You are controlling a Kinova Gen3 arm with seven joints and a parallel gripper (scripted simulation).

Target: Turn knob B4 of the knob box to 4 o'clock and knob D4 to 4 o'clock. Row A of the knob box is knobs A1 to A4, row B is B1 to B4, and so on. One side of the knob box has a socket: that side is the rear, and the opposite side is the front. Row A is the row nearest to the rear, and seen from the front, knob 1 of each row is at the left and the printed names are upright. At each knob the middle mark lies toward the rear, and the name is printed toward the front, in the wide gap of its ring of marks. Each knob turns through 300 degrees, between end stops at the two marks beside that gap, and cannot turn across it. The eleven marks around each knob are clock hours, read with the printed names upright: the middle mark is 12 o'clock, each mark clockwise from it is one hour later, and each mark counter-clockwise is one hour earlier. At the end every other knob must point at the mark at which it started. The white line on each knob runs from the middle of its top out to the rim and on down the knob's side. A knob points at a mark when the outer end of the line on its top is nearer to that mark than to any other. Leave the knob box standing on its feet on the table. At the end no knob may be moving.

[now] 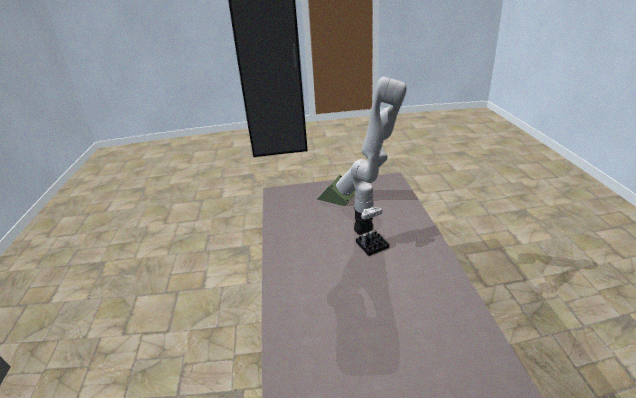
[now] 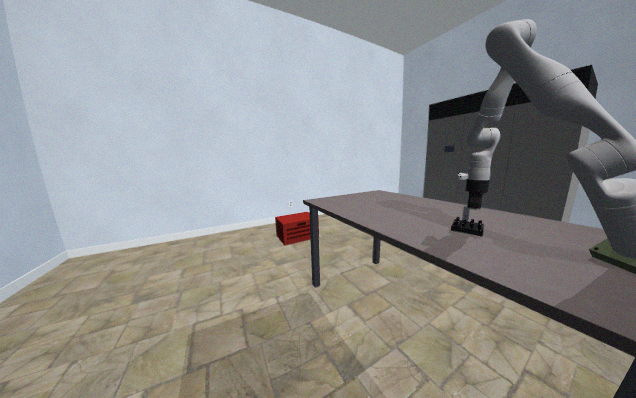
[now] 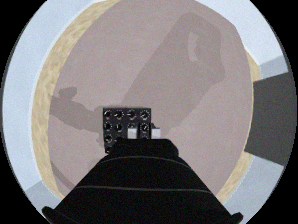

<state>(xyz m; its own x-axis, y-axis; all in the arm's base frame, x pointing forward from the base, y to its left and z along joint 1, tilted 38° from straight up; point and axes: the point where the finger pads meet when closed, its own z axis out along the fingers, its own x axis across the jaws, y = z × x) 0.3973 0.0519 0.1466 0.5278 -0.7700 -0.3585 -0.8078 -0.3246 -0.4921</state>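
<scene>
The black knob box (image 1: 373, 250) (image 2: 468, 230) (image 3: 113, 121) stands on the table with its rows of small black knobs upward. In the wrist view its far rows show ringed marks and short white lines, but the printed names and exact pointing directions are too small to read. My gripper (image 1: 367, 237) (image 2: 465, 218) (image 3: 144, 128) points down over the box, partly open, with its two pale fingertips apart. In the wrist view they stand on either side of the box's right-hand column, one over the box and one by its right edge. The gripper body hides the nearest knobs.
The table (image 1: 310, 300) (image 2: 370, 215) carries the box and the arm's green base (image 1: 334, 194) (image 2: 612, 256). Neighbouring knobs stand close beside the fingers. A red drawer cabinet (image 2: 295, 229) stands on the floor beyond the table, and a tall black cabinet (image 1: 270, 75) stands behind.
</scene>
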